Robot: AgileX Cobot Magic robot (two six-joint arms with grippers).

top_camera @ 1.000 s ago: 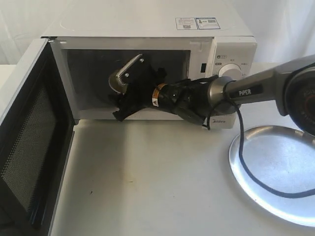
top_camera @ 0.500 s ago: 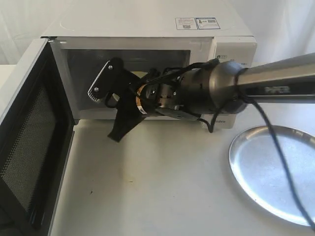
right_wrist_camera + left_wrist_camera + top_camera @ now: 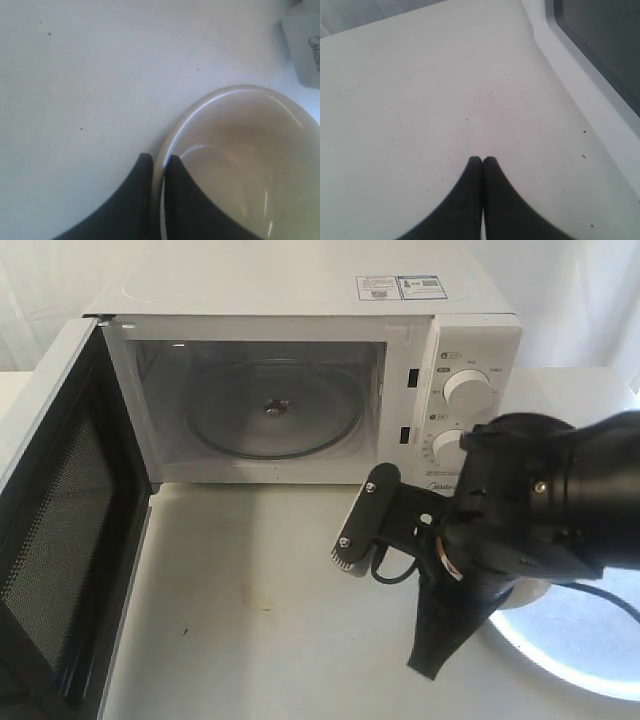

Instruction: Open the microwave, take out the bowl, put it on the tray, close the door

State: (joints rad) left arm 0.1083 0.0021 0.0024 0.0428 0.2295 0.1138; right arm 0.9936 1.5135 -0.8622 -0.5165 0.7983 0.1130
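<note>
1. Now the microwave [image 3: 290, 280] stands with its door [image 3: 60, 530] open wide to the left, and the glass turntable [image 3: 275, 410] lies bare in the cavity.
2. The right end effector [image 3: 160, 159] pinches the rim of the bowl [image 3: 240, 165], one finger inside and one outside. It holds the bowl above the white counter [image 3: 260, 590], outside the microwave.
3. In the exterior view the right arm [image 3: 560, 510] hangs in front of the microwave's dials, just beside the tray [image 3: 590, 640], and hides the bowl.
4. The left end effector [image 3: 482, 160] has its fingers pressed together with nothing between them, above the counter near the door's dark window.
</note>
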